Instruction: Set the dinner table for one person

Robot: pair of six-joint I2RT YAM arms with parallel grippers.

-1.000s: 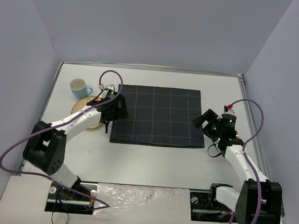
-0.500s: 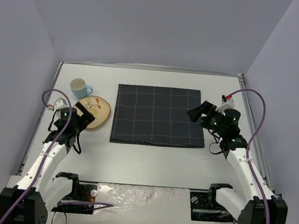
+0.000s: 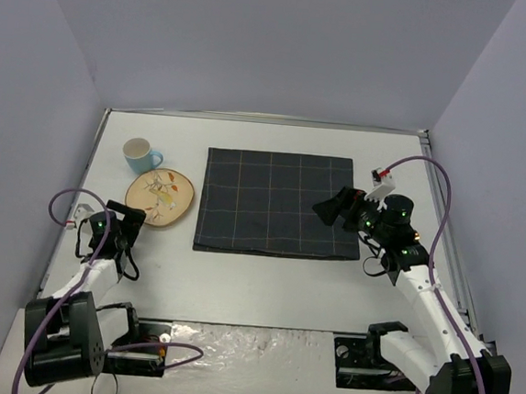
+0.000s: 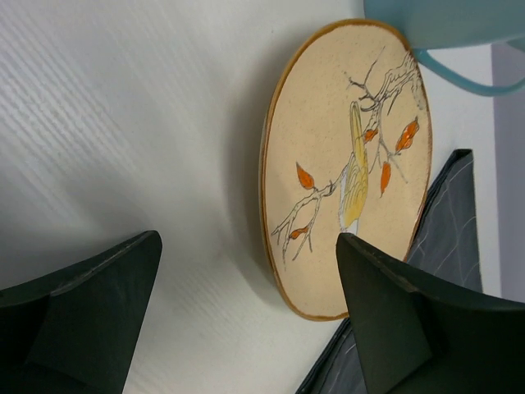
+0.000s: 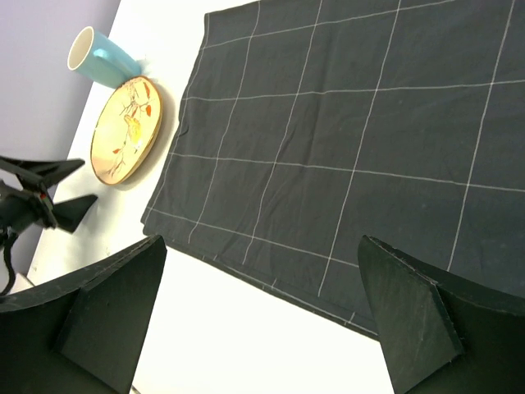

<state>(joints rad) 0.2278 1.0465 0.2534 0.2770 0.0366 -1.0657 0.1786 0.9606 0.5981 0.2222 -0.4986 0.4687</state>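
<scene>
White dinner table (image 3: pixel 264 289) fills the view; navy mat (image 3: pixel 276 203) sits centre toward twelve o'clock, plate (image 3: pixel 160 197) just off its nine o'clock edge, cup (image 3: pixel 140 155) at the plate's eleven. My left gripper (image 4: pixel 246 246) and right gripper (image 5: pixel 262 242) both gape wide, nothing held. Risk, as I judge it: the plate lies flat with a low rim, so a shallow left pinch could skid it into the cup or ruck the mat's edge.

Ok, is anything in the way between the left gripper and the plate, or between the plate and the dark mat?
Nothing visible. Only bare dinner table lies between the open left gripper and the plate, which sits close beside the mat's left edge. The cup stands beyond the plate, off both paths.
</scene>
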